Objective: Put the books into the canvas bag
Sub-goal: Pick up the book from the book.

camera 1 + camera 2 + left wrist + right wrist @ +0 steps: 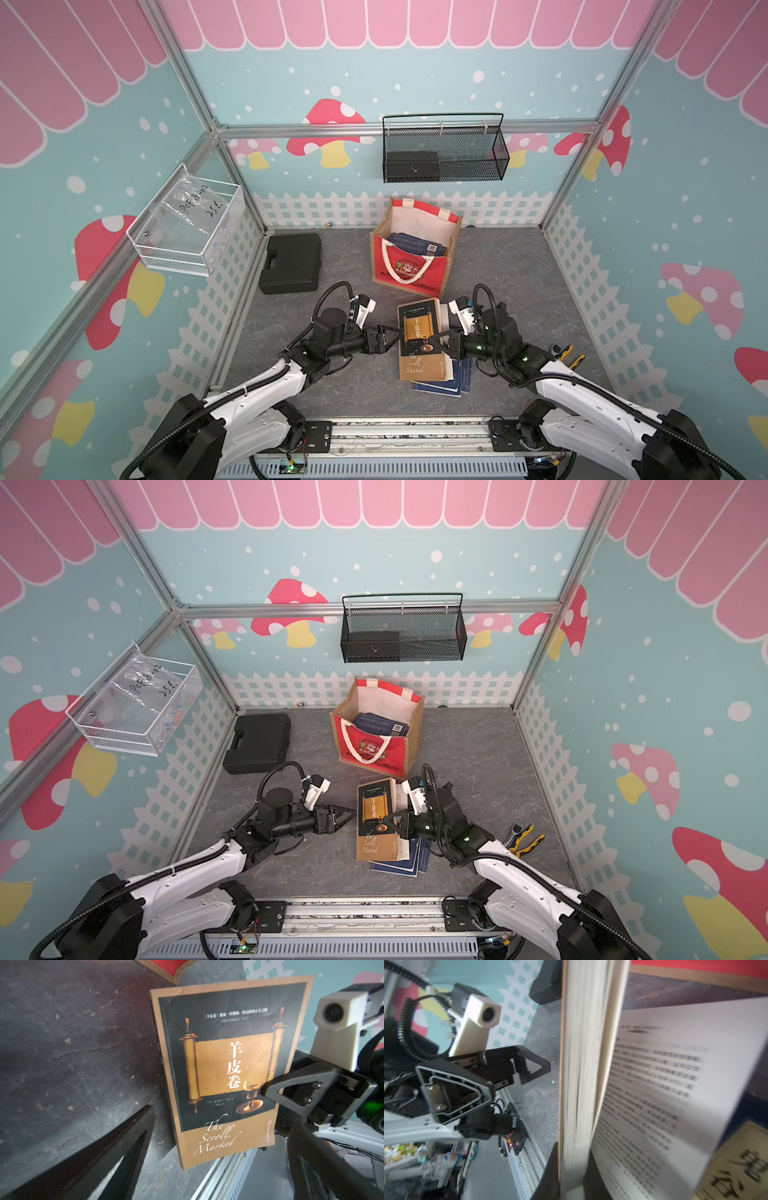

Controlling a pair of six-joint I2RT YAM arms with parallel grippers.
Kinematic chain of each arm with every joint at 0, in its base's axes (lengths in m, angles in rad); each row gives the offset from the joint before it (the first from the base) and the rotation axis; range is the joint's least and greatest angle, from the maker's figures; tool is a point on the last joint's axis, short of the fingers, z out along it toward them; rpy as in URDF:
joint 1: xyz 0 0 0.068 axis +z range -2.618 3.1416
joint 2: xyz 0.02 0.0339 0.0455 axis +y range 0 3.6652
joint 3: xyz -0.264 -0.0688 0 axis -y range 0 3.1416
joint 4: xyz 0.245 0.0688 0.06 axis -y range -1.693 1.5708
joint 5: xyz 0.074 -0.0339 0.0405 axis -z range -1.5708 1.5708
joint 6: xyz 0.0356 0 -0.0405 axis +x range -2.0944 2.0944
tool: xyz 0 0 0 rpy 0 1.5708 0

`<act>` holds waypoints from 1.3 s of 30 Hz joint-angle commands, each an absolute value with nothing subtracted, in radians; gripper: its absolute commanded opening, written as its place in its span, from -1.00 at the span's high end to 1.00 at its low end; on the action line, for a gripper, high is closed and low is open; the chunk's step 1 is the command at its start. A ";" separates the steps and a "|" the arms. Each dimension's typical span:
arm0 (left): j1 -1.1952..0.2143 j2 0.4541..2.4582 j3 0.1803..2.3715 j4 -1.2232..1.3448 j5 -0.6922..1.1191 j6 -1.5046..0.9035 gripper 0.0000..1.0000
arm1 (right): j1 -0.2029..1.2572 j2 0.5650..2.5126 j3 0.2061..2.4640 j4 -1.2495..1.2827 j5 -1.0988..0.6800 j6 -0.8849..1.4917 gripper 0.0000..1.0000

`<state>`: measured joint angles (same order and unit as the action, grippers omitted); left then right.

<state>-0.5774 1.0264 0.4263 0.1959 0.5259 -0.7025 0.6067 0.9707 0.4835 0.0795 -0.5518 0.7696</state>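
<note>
Lifting: the right gripper [436,337] is clamped on the fore-edge of the scroll book [419,338], pinching the front cover and a block of pages; this looks like the pick-up step for the next book.
Right wrist view: the pinched page block stands edge-on just ahead of the gripper, while looser pages [664,1095] fan open to one side, so the grip may not have the whole book.
Left gripper: jaws wide apart and empty [388,337], level with the right gripper, just short of the book's spine edge, not touching it as far as the top views show.
Stack: a few blue books [442,384] lie under the scroll book, below the right gripper, on the bench [519,270].
Bag: the bag [413,249] stands upright and open beyond both grippers, near the stack, with at least one blue book [415,245] already inside.
Next move: probably close the left gripper on the book's spine side, then open the right one to take a new grip, before any carry over the bag's mouth; the loose pages could sag or catch on the rim, and the left gripper is placed to steady the spine.
</note>
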 commanded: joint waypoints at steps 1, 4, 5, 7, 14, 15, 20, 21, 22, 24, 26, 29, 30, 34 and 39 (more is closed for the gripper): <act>-0.548 0.977 0.513 -0.013 0.512 -0.640 -0.98 | 0.578 1.010 0.581 0.157 -0.832 0.631 0.98; -0.515 0.949 0.646 -0.255 0.491 -0.572 -0.98 | 0.571 1.044 0.626 0.152 -0.928 0.584 1.00; -0.500 0.944 0.698 -0.343 0.488 -0.539 -0.97 | 0.566 1.055 0.636 0.153 -0.952 0.573 1.00; -0.456 0.939 0.778 -0.475 0.510 -0.486 -0.98 | 0.558 1.071 0.660 0.154 -1.008 0.555 1.00; -0.247 0.966 0.900 -0.660 0.844 -0.371 -0.98 | 0.514 1.083 0.728 0.160 -1.170 0.502 1.00; -0.243 0.968 0.904 -0.660 0.876 -0.364 -0.97 | 0.503 1.083 0.732 0.168 -1.184 0.506 1.00; -0.242 0.972 0.899 -0.625 1.020 -0.357 -0.97 | 0.446 1.103 0.742 0.257 -1.306 0.584 1.00; -0.242 0.963 0.890 -0.594 1.047 -0.374 -0.97 | 0.440 1.113 0.747 0.258 -1.318 0.591 1.00; -0.243 0.952 0.877 -0.553 1.071 -0.401 -0.97 | 0.434 1.125 0.753 0.257 -1.335 0.596 1.00; -0.245 0.940 0.859 -0.491 1.101 -0.441 -0.96 | 0.433 1.148 0.764 0.258 -1.375 0.602 1.00; -0.244 0.944 0.855 -0.485 1.101 -0.441 -0.92 | 0.433 1.160 0.769 0.259 -1.411 0.604 1.00; -0.251 0.972 0.854 -0.476 1.121 -0.439 -0.69 | 0.433 1.168 0.770 0.258 -1.444 0.606 1.00; -0.254 0.981 0.856 -0.473 1.126 -0.439 -0.57 | 0.434 1.171 0.770 0.257 -1.451 0.607 1.00; -0.270 1.008 0.869 -0.471 1.135 -0.429 -0.12 | 0.436 1.180 0.760 0.255 -1.458 0.615 1.00; -0.314 1.040 0.889 -0.489 1.145 -0.403 0.11 | 0.460 1.197 0.755 0.196 -1.454 0.583 1.00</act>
